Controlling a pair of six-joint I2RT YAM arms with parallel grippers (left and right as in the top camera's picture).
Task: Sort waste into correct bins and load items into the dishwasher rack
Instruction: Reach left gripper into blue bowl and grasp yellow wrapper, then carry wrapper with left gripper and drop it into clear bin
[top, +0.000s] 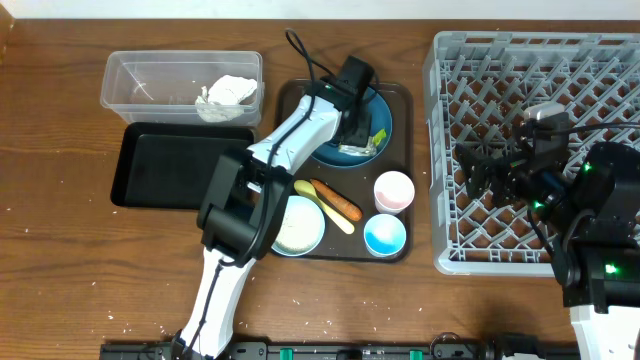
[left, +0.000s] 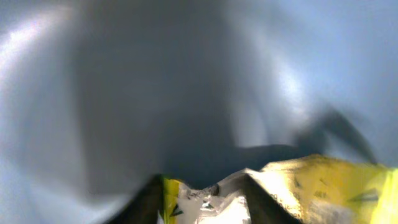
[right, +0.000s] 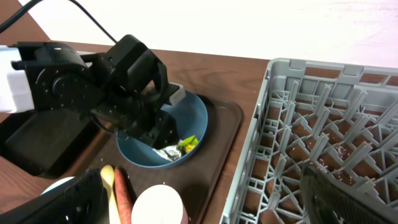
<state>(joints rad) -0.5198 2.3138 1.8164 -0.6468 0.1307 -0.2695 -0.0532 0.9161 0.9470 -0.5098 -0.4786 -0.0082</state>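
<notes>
The crumpled white wrapper with yellow-green print (top: 378, 141) lies in the large blue plate (top: 383, 113) on the brown serving tray. My left gripper (top: 362, 133) is down in the plate, its fingers closing on the wrapper (left: 205, 200). The right wrist view shows the gripper over the wrapper (right: 179, 149) in the plate (right: 199, 118). The carrot piece (top: 338, 200) and pale yellow spoon (top: 325, 207) lie mid-tray. My right gripper (top: 480, 178) is open and empty over the grey dishwasher rack (top: 440, 150), also in its own view (right: 202, 180).
The clear tub (top: 135, 70) holds a crumpled white scrap (top: 228, 93); the black tray (top: 160, 165) sits in front of it. On the brown tray (top: 400, 95) stand the white bowl (top: 298, 225), pink-and-white cup (top: 394, 190) and blue cup (top: 385, 235). White specks dot the table front.
</notes>
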